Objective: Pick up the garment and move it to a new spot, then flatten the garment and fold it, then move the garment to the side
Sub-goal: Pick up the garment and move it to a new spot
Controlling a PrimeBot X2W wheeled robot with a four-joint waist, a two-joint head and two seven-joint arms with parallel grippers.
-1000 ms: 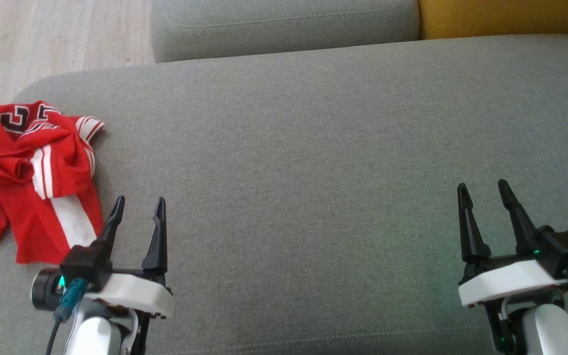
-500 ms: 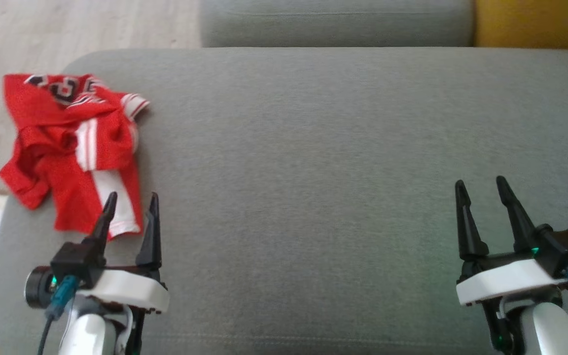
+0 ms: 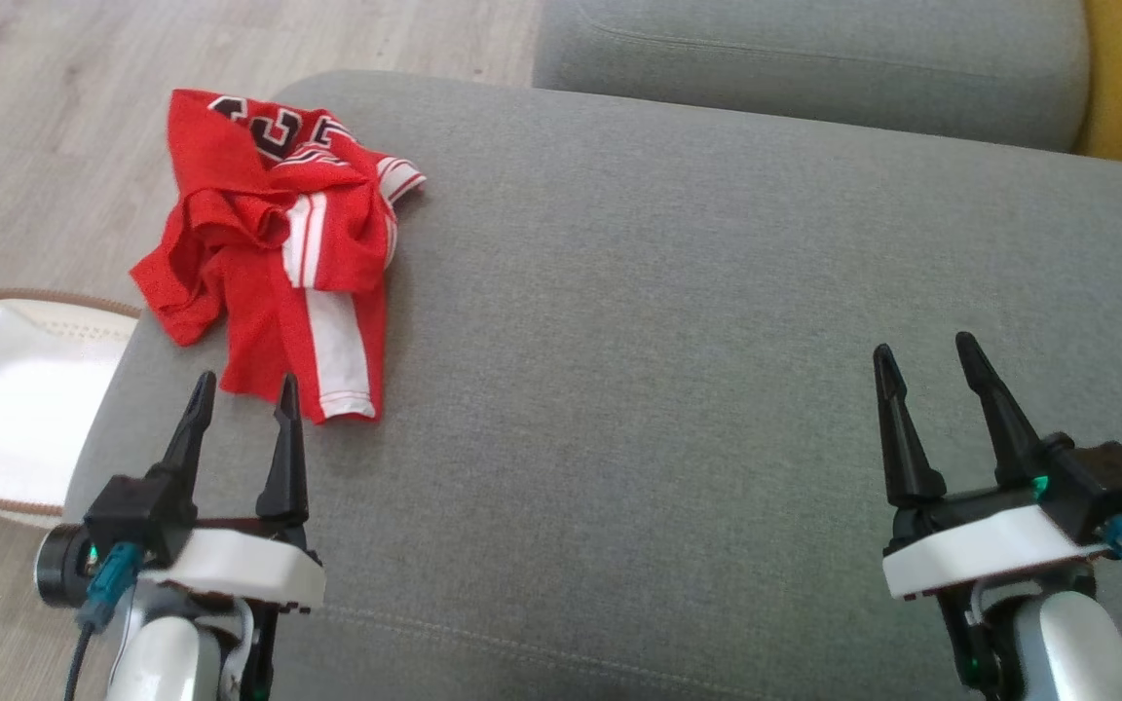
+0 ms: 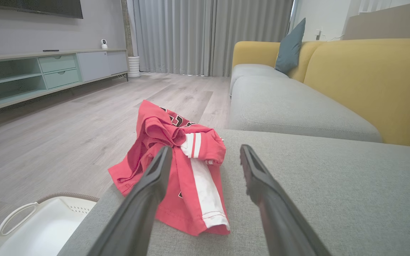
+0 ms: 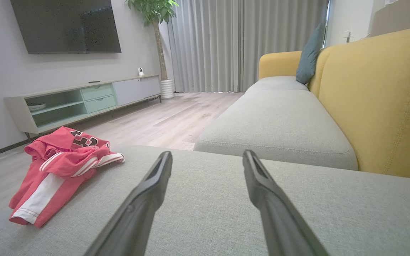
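Head view: left tool (image 3: 245, 380) spread wide, empty. Crumpled red garment (image 3: 279, 253) just ahead of its tips, at the sofa cushion (image 3: 668, 292) edge. Right tool (image 3: 923, 346) spread wide, empty, well apart from garment.
Left wrist view: garment close ahead, untouched.
Right wrist view: garment far left.

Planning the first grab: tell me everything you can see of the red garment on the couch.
The garment is a red jersey of thin, soft-looking fabric with white stripes and dark numerals. It lies crumpled, unfolded, at the left end of the grey seat cushion, one edge hanging past its rim. The open left claw points at its near hem, gripping nothing.
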